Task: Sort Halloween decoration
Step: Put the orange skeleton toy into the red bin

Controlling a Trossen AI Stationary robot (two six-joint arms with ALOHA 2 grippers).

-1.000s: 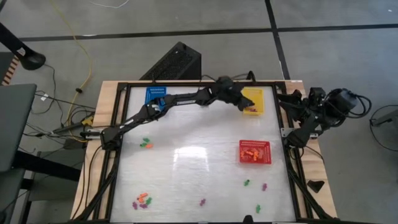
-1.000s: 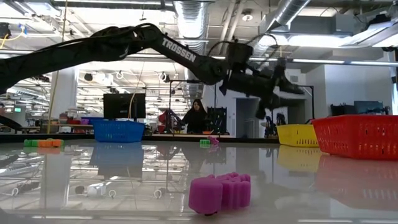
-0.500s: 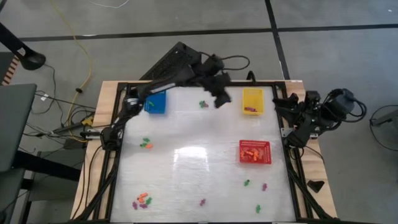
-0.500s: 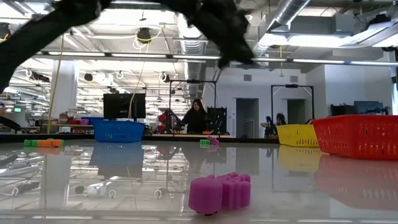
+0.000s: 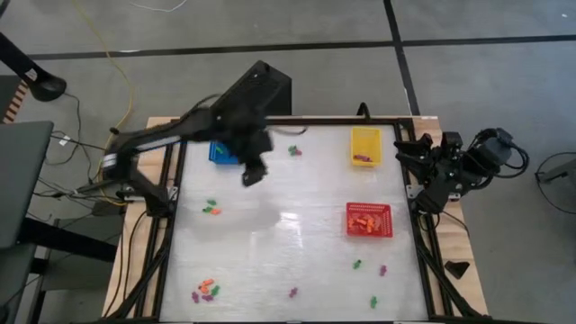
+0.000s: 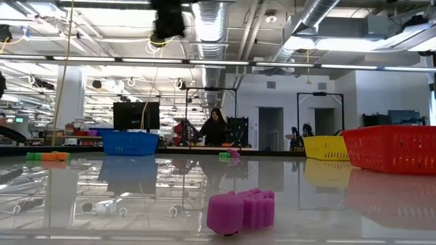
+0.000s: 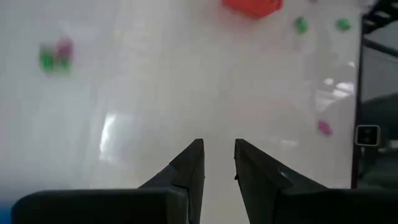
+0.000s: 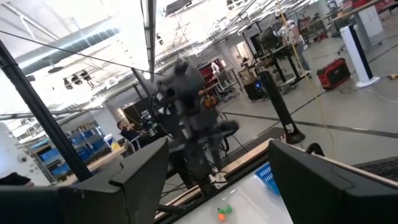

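The Halloween decoration lies scattered on the white table: a green-and-purple pair [image 5: 294, 150] at the far side, orange and green pieces [image 5: 211, 209] at the left, a cluster [image 5: 207, 290] near the front left corner, and single pieces [image 5: 292, 292] along the front. A purple piece [image 6: 242, 209] lies close in the low view. My left gripper [image 5: 252, 174] hangs high above the table beside the blue basket [image 5: 221, 149]. Its fingers [image 7: 191, 163] stand a narrow gap apart with nothing between them. My right gripper [image 8: 217, 149] waits open off the table's right edge [image 5: 407, 151].
A yellow basket [image 5: 365, 146] with a purple piece stands at the far right. A red basket [image 5: 369, 220] with orange pieces stands at the right. The table has a black frame [image 5: 171, 243]. A person [image 6: 214, 127] sits in the room beyond the far edge.
My left gripper has swung from over the yellow basket toward the table's left along the far side. It has risen to the top edge of the low view and has tipped downward. It now hangs beside the blue basket.
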